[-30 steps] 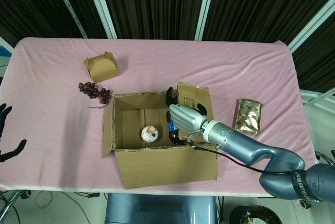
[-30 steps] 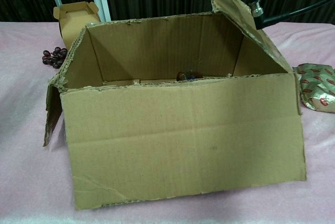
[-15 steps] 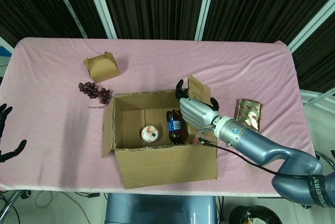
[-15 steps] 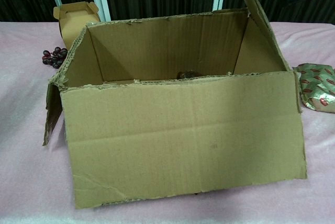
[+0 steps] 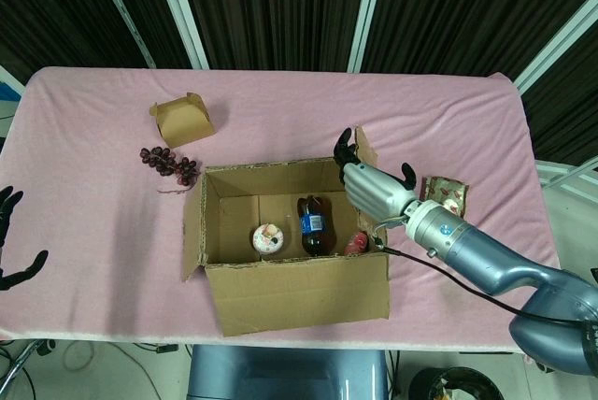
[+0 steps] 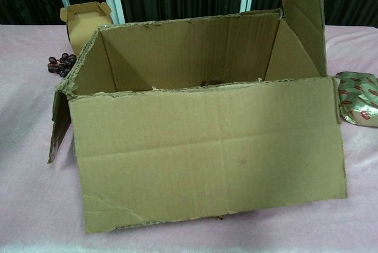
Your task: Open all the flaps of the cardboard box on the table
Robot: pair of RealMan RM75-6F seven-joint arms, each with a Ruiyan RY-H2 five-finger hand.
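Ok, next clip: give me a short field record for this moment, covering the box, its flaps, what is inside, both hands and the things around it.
box: cardboard box on the pink table
right flap: upright, right hand against it
left flap: folded down outside
front flap: hanging down the front
contents: cola bottle, round white item, small red item
left hand: at table's left edge, holding nothing
nearby: small paper box, grapes, foil packet
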